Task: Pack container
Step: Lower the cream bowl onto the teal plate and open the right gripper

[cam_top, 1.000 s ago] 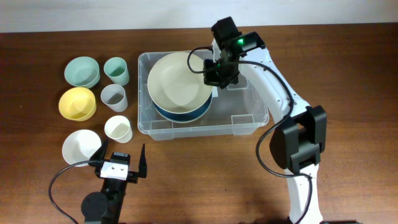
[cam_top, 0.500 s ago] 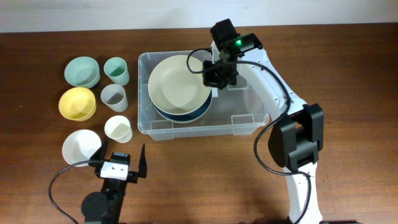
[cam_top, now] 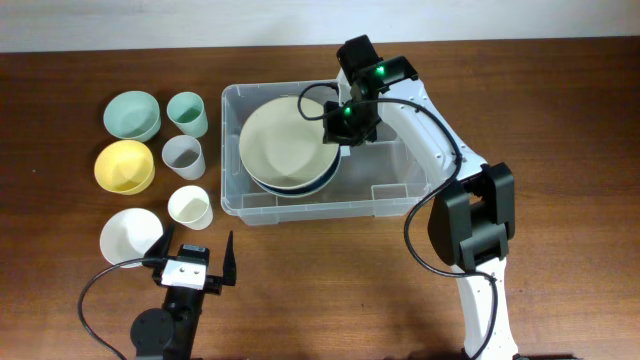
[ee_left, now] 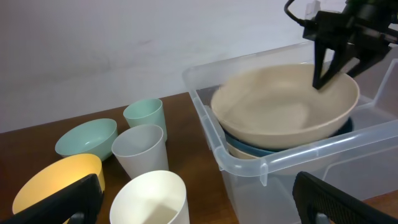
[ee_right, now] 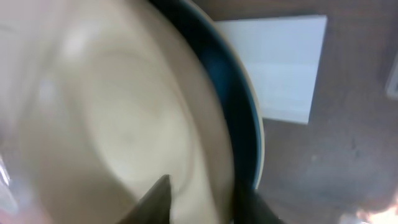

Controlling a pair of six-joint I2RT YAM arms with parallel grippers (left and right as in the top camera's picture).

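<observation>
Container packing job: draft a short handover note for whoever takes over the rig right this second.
Right gripper: opening at the rim of the cream bowl, which sits tilted, nested in the blue bowl inside the container.
Left gripper: open, empty, at the near edge of the table.
Done: two bowls are in the container.
Left: finish releasing the cream bowl, then pack the mint bowl, yellow bowl, white bowl, mint cup, grey cup and white cup, all standing left of the container.
</observation>
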